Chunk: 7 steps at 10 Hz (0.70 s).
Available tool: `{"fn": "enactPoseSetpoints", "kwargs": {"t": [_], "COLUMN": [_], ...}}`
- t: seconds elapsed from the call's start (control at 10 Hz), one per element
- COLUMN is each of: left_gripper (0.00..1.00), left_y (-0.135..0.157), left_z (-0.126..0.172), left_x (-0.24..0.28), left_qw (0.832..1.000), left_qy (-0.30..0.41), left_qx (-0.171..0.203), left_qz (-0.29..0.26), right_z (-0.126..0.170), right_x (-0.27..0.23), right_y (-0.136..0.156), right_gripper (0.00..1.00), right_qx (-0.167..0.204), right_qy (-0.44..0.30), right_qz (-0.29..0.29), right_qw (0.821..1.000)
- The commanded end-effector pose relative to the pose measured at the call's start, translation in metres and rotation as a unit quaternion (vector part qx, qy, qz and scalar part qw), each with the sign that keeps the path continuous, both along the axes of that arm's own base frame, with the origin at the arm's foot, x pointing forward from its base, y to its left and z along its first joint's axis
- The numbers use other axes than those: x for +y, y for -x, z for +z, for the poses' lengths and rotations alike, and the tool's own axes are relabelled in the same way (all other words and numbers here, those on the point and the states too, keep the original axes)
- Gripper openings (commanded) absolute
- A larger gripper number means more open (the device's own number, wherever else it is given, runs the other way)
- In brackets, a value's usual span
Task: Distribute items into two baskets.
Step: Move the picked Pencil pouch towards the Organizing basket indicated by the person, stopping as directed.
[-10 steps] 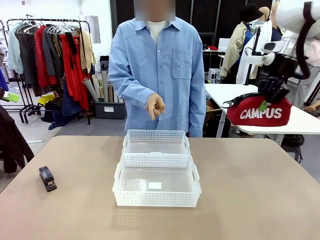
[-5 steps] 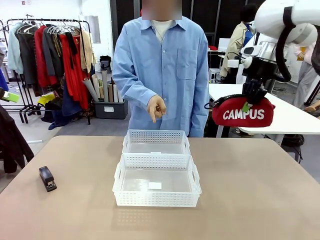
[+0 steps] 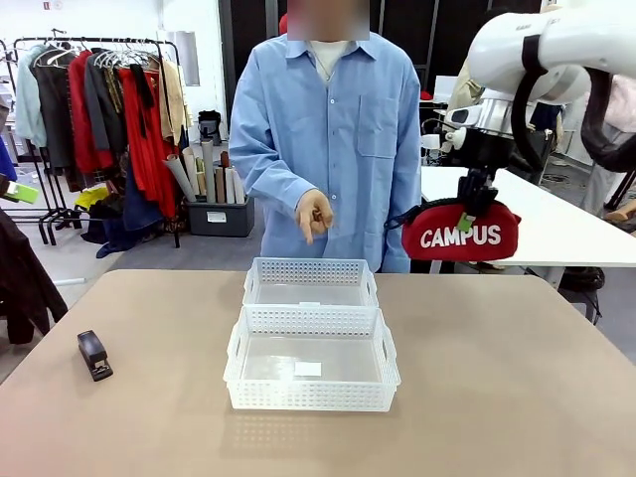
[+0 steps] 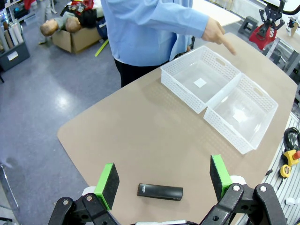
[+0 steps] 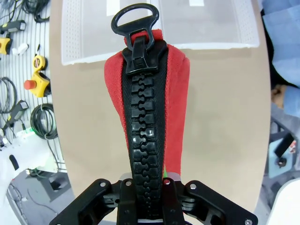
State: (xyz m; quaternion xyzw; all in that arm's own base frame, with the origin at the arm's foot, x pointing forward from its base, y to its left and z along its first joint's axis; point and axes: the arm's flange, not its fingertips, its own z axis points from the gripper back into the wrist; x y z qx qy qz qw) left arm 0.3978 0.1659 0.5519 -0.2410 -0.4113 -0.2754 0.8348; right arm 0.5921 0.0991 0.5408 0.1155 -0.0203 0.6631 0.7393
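In the front view the right gripper [image 3: 465, 217] is pinched shut on the top seam of the red CAMPUS pouch [image 3: 462, 238], which hangs in the air beyond and to the right of the larger basket [image 3: 311, 399]. The pouch's long axis runs level, side to side, with the lettering facing the camera and the strap end turned toward the baskets. It looks soft and light, likely to sag and swing, so the stiffer zipper ridge seems the sound place to hold it. The smaller basket [image 3: 310, 268] touches the larger basket's far side, and a person's hand [image 3: 313, 214] points down above it. The black stapler [image 3: 94, 355] lies on the table well to the left of the larger basket, its long axis running roughly away from the camera. In the left wrist view the left gripper [image 4: 163, 176] is spread wide and empty, above the stapler, which lies crosswise between the pads. The stapler looks rigid, compact and smooth, best taken across its narrow sides at mid-length. In the right wrist view the black zipper runs straight out from the closed jaws, its pull ring [image 5: 135, 18] pointing toward the larger basket.
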Motion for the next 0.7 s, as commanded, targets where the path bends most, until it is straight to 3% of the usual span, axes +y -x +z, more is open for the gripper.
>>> {"fn": "enactPoseSetpoints", "kwargs": {"t": [0.0,0.6], "left_gripper": [1.0,1.0], "left_y": [0.0,0.0], "left_z": [0.0,0.0], "left_x": [0.0,0.0], "left_qw": [1.0,1.0], "left_qy": [0.008,0.008], "left_qx": [-0.007,-0.007], "left_qz": [-0.004,-0.004], "right_z": [0.001,-0.034], "right_x": [0.013,0.05], "right_y": [-0.011,-0.032], "right_gripper": [0.0,0.0], "right_qx": [-0.007,0.006], "right_qy": [0.011,0.011], "right_qz": [-0.013,0.001], "right_qw": [1.0,1.0]}}
